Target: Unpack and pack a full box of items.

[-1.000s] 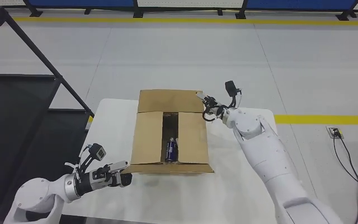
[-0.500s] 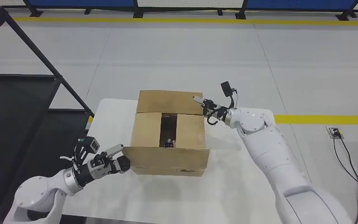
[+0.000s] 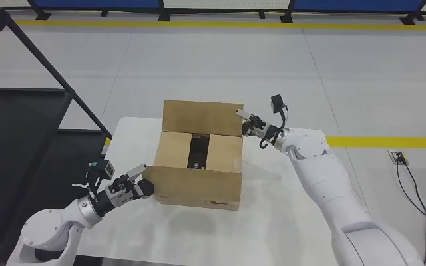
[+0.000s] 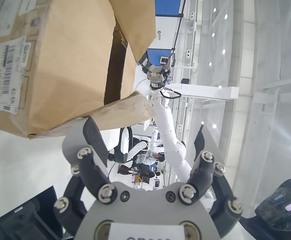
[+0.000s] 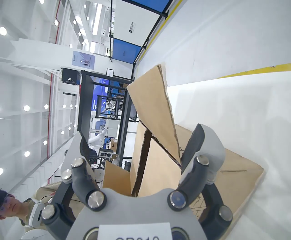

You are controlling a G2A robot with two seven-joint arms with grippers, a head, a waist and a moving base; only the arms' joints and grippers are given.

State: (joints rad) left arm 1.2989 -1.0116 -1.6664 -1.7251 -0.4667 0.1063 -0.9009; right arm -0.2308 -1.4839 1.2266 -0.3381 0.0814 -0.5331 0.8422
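White table (image 3: 279, 213), cardboard box (image 3: 200, 166) (top partly open), left hand (image 3: 142, 178), right hand (image 3: 247, 122), at opposite corners, both spread

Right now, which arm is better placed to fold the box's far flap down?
Right arm. The right claw, open, sits at a corner of the far flap, one finger against it. The left claw is across the box, at the near flap.

I can make out white barcode labels (image 4: 12, 56) on the box (image 4: 68, 68) side, their print too blurred to read. A cropped tag (image 4: 147, 231) and a second tag (image 5: 135, 231) sit on my wrist mounts. A logo (image 5: 131, 27) marks a wall panel (image 5: 136, 18).
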